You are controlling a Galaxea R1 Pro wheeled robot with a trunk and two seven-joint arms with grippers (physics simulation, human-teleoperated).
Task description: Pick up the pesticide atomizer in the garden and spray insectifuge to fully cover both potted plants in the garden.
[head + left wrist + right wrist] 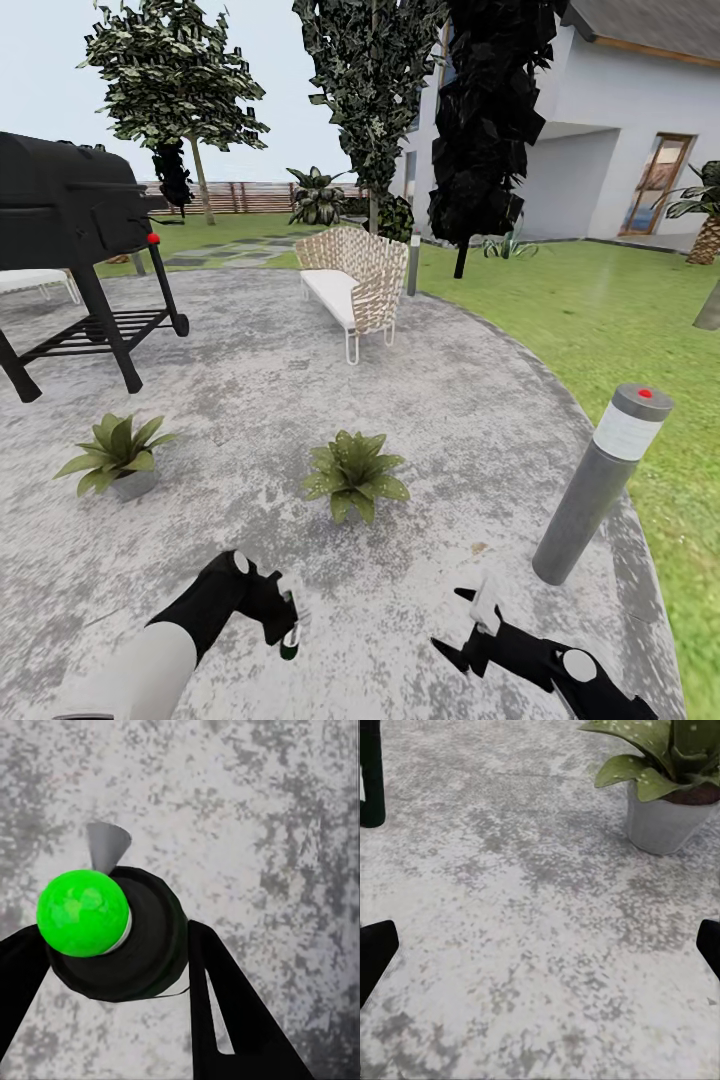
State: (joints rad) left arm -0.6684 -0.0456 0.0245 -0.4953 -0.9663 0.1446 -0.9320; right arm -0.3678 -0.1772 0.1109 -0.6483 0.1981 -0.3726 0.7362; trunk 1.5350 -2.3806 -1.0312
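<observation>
Clenched on the spray bottle (289, 628), my left claw (283, 622) should carry its nozzle over the nearer potted plant (354, 473), then the other plant (117, 452), while my right claw (478, 612) hangs released.

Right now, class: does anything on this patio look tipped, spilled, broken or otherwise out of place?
Nothing stands out. Both potted plants sit upright on the stone patio, the bollard lamp only leans with the camera angle, and the left gripper holds a dark bottle.

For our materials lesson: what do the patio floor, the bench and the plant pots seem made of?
Patio floor: mottled grey stone or concrete, matte. Bench: pale woven wicker-like shell, thin white metal-looking legs, white cushion. Plant pots: plain grey, smooth, likely concrete or ceramic.
</observation>
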